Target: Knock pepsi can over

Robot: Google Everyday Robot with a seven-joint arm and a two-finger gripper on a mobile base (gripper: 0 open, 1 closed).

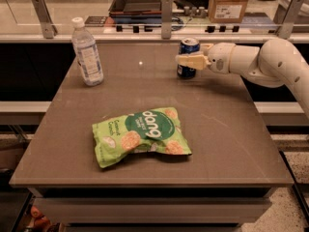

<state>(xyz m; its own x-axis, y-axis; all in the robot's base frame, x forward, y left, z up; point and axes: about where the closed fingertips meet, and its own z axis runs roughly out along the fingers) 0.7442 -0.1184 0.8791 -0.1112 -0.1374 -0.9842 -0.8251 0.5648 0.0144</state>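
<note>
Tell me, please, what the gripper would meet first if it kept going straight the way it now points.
The pepsi can: the gripper, near the far side of the table, points toward the picture's left at the can's middle and looks right against it, though depth is unclear.

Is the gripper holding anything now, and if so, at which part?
It cannot be told. The gripper lies across the middle of the upright pepsi can, in front of it, but no clear hold shows.
</note>
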